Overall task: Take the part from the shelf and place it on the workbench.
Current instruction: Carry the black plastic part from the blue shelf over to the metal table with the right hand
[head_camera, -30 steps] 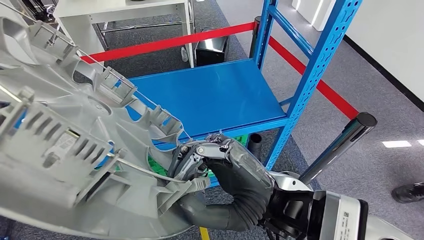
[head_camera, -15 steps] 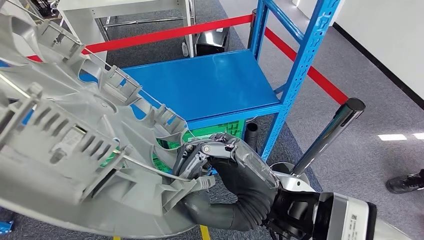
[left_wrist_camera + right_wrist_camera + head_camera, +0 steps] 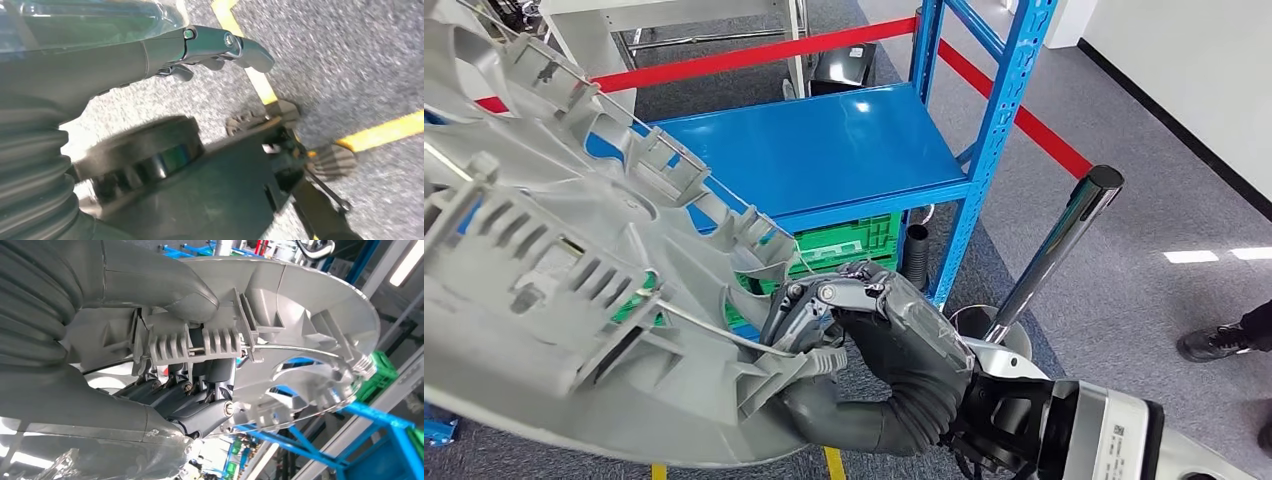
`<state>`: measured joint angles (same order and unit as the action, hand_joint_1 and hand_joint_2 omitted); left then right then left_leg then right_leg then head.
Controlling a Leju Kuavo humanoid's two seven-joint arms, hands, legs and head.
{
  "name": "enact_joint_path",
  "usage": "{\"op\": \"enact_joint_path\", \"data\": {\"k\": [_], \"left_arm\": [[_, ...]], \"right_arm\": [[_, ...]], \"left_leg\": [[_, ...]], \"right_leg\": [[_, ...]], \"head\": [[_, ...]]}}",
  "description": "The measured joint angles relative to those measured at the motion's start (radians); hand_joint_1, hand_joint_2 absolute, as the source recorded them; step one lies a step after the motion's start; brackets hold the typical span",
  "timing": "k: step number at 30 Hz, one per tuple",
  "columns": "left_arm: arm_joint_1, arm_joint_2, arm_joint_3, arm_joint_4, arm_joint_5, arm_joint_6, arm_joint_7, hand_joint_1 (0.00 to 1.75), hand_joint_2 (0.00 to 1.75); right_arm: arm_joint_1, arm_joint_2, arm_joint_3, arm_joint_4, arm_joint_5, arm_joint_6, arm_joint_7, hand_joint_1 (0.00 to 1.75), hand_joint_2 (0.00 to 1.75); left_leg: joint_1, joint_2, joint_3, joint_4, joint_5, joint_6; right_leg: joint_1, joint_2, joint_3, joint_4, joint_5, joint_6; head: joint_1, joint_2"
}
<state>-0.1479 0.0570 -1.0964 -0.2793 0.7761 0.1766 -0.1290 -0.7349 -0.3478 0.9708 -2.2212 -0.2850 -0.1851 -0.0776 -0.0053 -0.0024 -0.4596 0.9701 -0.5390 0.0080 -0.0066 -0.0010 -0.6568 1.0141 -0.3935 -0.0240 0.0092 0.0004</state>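
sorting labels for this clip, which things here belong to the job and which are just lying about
Belongs to the job:
- grey plastic part, held up off the shelf
- right hand, gripping the part's rim
- blue shelf, its top board bare

Just lying about:
- green crate under the shelf
- red barrier tape
- metal post
- white table behind
- a person's shoe

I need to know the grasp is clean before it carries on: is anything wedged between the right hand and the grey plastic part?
Nothing visible is. The right hand grips the large grey ribbed plastic disc-shaped part directly at its rim, thumb on one face and fingers on the other. The workbench is out of frame, so that path cannot be judged.
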Motion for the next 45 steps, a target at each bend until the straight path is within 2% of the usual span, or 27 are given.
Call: {"op": "enact_joint_path", "data": {"k": [2,5,6,7,8,10,12,13,15,17,20,21,22,24,26,28,29,31,32,33,35,36,37,39,41,43,45], "left_arm": [[0.001,0.0,0.0,-0.001,0.001,0.001,0.0,0.0,1.75],[0.0,-0.002,0.0,-0.003,0.001,0.003,0.0,0.0,1.75],[0.001,-0.002,0.0,-0.003,0.001,0.003,0.0,0.0,1.75],[0.001,-0.002,0.0,-0.004,0.001,0.003,0.0,0.0,1.75],[0.001,-0.002,0.0,-0.004,0.001,0.003,0.0,0.0,1.75],[0.001,-0.002,0.0,-0.004,0.001,0.003,0.0,0.0,1.75],[0.001,-0.002,0.0,-0.005,0.002,0.003,-0.001,0.0,1.75],[0.002,-0.002,0.0,-0.005,0.002,0.003,-0.002,0.0,1.75],[0.004,-0.002,0.0,-0.005,0.004,0.003,-0.002,0.0,1.75],[0.007,-0.002,0.0,-0.005,0.005,0.003,-0.002,0.0,1.75],[0.01,-0.002,0.0,-0.006,0.006,0.002,-0.002,0.0,1.75],[0.01,-0.002,0.0,-0.006,0.007,0.002,-0.002,0.0,1.75],[0.01,-0.002,0.0,-0.006,0.008,0.002,-0.002,0.0,1.75],[0.01,-0.002,0.0,-0.007,0.009,0.002,-0.002,0.0,1.75],[0.008,-0.001,0.0,-0.007,0.01,0.002,-0.002,0.0,1.75],[0.004,0.0,0.0,-0.008,0.011,0.002,-0.002,0.0,1.75],[0.003,0.0,0.0,-0.008,0.011,0.002,-0.002,0.0,1.75],[0.004,0.0,0.0,-0.008,0.012,0.002,-0.002,0.0,1.75],[0.005,0.0,0.0,-0.008,0.012,0.003,-0.002,0.0,1.75],[0.005,-0.001,0.0,-0.008,0.012,0.003,-0.002,0.0,1.75],[0.004,-0.001,0.0,-0.008,0.012,0.003,-0.002,0.0,1.75],[0.004,-0.002,0.0,-0.008,0.013,0.003,-0.002,0.0,1.75],[0.004,-0.002,0.0,-0.009,0.014,0.003,-0.002,0.0,1.75],[0.005,-0.002,0.0,-0.01,0.015,0.003,-0.002,0.0,1.75],[0.005,-0.002,0.0,-0.01,0.015,0.003,-0.002,0.0,1.75],[0.005,-0.002,0.0,-0.012,0.015,0.003,-0.002,0.0,1.75],[0.005,-0.002,0.0,-0.012,0.015,0.003,-0.002,0.0,1.75]], "right_arm": [[0.0,-0.001,-0.002,0.0,0.002,-0.002,0.0,1.75,1.75],[0.002,-0.002,-0.002,0.0,0.003,-0.002,0.001,1.75,1.75],[0.003,-0.002,-0.002,0.0,0.003,-0.002,0.001,1.75,1.75],[0.003,-0.002,-0.002,0.0,0.003,-0.002,0.001,1.75,1.75],[0.004,-0.002,-0.002,0.0,0.003,-0.002,0.001,1.75,1.75],[0.003,-0.002,-0.002,0.0,0.003,-0.002,0.001,1.75,1.75],[0.002,-0.002,-0.002,0.0,0.004,-0.002,0.002,1.75,1.75],[0.001,-0.002,-0.003,0.0,0.004,-0.002,0.003,1.75,1.75],[0.001,-0.002,-0.003,0.0,0.004,-0.002,0.003,1.75,1.75],[0.001,-0.001,-0.003,0.0,0.005,-0.002,0.003,1.75,1.75],[0.0,0.0,-0.003,0.0,0.005,-0.002,0.003,1.75,1.75],[0.001,0.0,-0.002,0.0,0.005,-0.002,0.003,1.75,1.75],[0.001,0.0,-0.002,0.0,0.005,-0.002,0.003,1.75,1.75],[0.001,0.0,-0.001,0.0,0.005,-0.001,0.003,1.75,1.75],[0.001,0.0,-0.001,0.0,0.005,-0.001,0.003,1.75,1.75],[0.0,0.0,-0.002,0.0,0.006,-0.001,0.004,1.75,1.75],[0.0,0.0,-0.002,0.0,0.006,-0.001,0.004,1.75,1.75],[0.0,-0.001,-0.002,0.0,0.006,-0.001,0.004,1.75,1.75],[0.0,-0.001,-0.002,0.0,0.006,-0.001,0.004,1.75,1.75],[0.0,-0.001,-0.002,0.0,0.006,-0.001,0.004,1.75,1.75],[0.0,-0.001,-0.002,0.0,0.006,0.0,0.004,1.75,1.75],[0.0,-0.001,-0.002,0.0,0.006,0.0,0.004,1.75,1.75],[0.001,-0.001,-0.001,0.0,0.006,0.0,0.004,1.75,1.75],[0.001,-0.002,0.0,0.0,0.006,0.001,0.004,1.75,1.75],[-0.001,-0.002,0.0,0.0,0.006,0.001,0.004,1.75,1.75],[-0.004,-0.001,-0.001,0.0,0.006,0.001,0.005,1.75,1.75],[-0.005,-0.001,-0.001,0.0,0.006,0.002,0.005,1.75,1.75]], "left_leg": [[0.003,0.004,-0.016,-0.009,0.024,0.013],[0.004,0.008,-0.055,-0.01,0.061,0.022],[0.004,0.008,-0.07,-0.008,0.072,0.021],[0.004,0.009,-0.087,-0.005,0.083,0.02],[0.005,0.009,-0.105,-0.001,0.093,0.018],[0.006,0.009,-0.139,0.014,0.109,0.012],[0.004,0.008,-0.165,0.03,0.122,0.003],[0.004,0.007,-0.174,0.034,0.129,-0.004],[0.006,0.007,-0.185,0.035,0.146,-0.016],[0.01,0.005,-0.198,0.055,0.119,-0.027],[0.014,0.004,-0.235,0.212,-0.023,-0.04],[0.015,0.004,-0.243,0.274,-0.055,-0.043],[0.015,0.004,-0.24,0.314,-0.064,-0.043],[0.014,0.004,-0.187,0.291,-0.025,-0.039],[0.011,0.003,-0.08,0.157,0.007,-0.028],[0.005,0.001,0.0,0.033,-0.006,-0.016],[0.002,0.002,0.013,0.005,-0.013,-0.011],[0.0,0.003,0.002,-0.008,0.003,0.001],[0.001,0.005,-0.006,-0.012,0.015,0.008],[0.003,0.007,-0.018,-0.015,0.029,0.014],[0.004,0.008,-0.043,-0.015,0.052,0.022],[0.004,0.009,-0.058,-0.013,0.064,0.023],[0.003,0.009,-0.073,-0.011,0.075,0.022],[0.002,0.01,-0.108,-0.002,0.096,0.02],[0.001,0.009,-0.14,0.012,0.111,0.015],[-0.001,0.008,-0.163,0.027,0.124,0.006],[0.0,0.008,-0.177,0.031,0.142,-0.006]], "right_leg": [[-0.002,0.002,-0.012,0.025,-0.036,0.01],[-0.004,0.003,-0.058,0.191,-0.178,0.022],[-0.005,0.003,-0.067,0.248,-0.2,0.025],[-0.005,0.003,-0.064,0.282,-0.198,0.027],[-0.006,0.002,-0.043,0.28,-0.177,0.028],[-0.008,0.002,0.045,0.175,-0.132,0.027],[-0.005,0.004,0.133,0.041,-0.138,0.019],[-0.003,0.006,0.152,0.004,-0.149,0.013],[0.0,0.006,0.147,-0.014,-0.146,-0.004],[-0.002,0.003,0.131,-0.015,-0.127,-0.021],[-0.002,-0.001,0.097,-0.015,-0.095,-0.032],[-0.001,-0.001,0.083,-0.014,-0.085,-0.032],[0.0,-0.002,0.068,-0.012,-0.075,-0.032],[0.0,-0.001,0.038,-0.006,-0.056,-0.03],[0.001,0.0,0.016,0.001,-0.039,-0.024],[0.001,-0.001,0.004,0.003,-0.022,-0.014],[0.0,-0.002,0.002,0.001,-0.013,-0.008],[-0.003,-0.003,-0.002,-0.004,-0.002,0.005],[-0.004,-0.002,-0.007,0.005,-0.019,0.011],[-0.004,-0.001,-0.018,0.034,-0.055,0.015],[-0.005,0.0,-0.048,0.147,-0.16,0.022],[-0.005,0.0,-0.061,0.214,-0.196,0.025],[-0.005,0.0,-0.065,0.263,-0.207,0.027],[-0.005,0.0,-0.03,0.272,-0.168,0.027],[-0.004,0.0,0.066,0.154,-0.129,0.021],[-0.001,0.001,0.153,0.022,-0.143,0.011],[0.004,0.003,0.169,-0.024,-0.154,-0.003]], "head": [[0.001,0.0],[0.008,0.0],[0.01,0.0],[0.011,0.0],[0.012,0.0],[0.014,0.0],[0.017,0.0],[0.017,0.0],[0.017,0.0],[0.015,0.0],[0.005,0.0],[0.003,0.0],[0.002,0.0],[0.0,0.0],[-0.001,0.0],[-0.002,0.0],[-0.002,0.0],[-0.003,0.0],[-0.003,0.0],[-0.001,0.0],[0.003,0.0],[0.005,0.0],[0.007,0.0],[0.008,0.0],[0.011,0.0],[0.013,0.0],[0.013,0.0]]}}
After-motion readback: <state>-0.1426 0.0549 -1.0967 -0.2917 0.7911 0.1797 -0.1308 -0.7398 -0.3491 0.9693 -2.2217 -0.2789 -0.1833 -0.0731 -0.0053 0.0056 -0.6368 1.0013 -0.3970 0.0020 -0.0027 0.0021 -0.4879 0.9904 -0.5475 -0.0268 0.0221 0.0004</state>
